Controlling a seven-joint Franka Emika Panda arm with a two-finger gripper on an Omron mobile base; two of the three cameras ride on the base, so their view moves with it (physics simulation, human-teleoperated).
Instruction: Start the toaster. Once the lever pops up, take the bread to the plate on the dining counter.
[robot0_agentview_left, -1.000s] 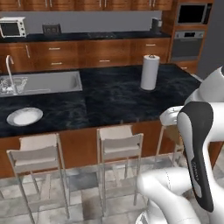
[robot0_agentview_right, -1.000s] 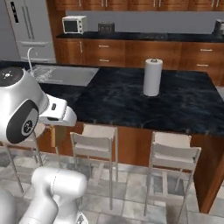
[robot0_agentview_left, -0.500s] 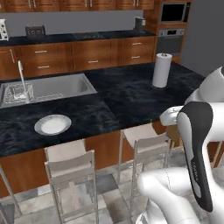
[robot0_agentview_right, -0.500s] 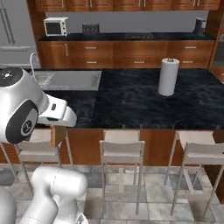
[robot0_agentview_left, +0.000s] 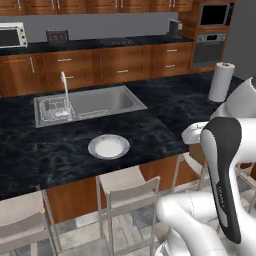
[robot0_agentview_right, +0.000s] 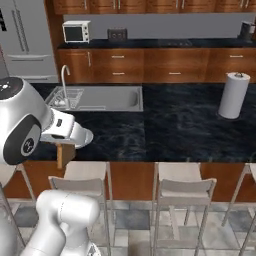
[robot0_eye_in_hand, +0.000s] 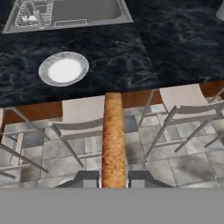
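your arm is folded up close to the base, its big white and dark links filling the lower right of the left base view and the lower left of the right base view; the hand sits low, in front of the dining counter (robot0_agentview_left: 165, 107) and on the stool side of it; in the right base view a tan edge of the bread (robot0_agentview_right: 59, 155) hangs just under the white wrist, against the counter's wood panel; the gripper (robot0_eye_in_hand: 113, 178) looks forward and down over the floor tiles and the counter's near edge; its two dark tips stand close together, one on each face of the slice, clamped on the bread (robot0_eye_in_hand: 113, 140); you see the slice edge-on, a narrow brown strip running up the middle of the hand view, its far end reaching the counter's front edge in the picture; the plate (robot0_eye_in_hand: 64, 69) lies on the black stone, up and left of the slice's far end, apart from it, bare white in the middle; in the left base view the plate (robot0_agentview_left: 108, 146) sits near the counter's front edge, just in front of the sink (robot0_agentview_left: 85, 103); two stools (robot0_eye_in_hand: 87, 118) stand below the counter, one each side of the slice; a paper towel roll (robot0_agentview_right: 233, 95) stands well off toward the counter's right end.
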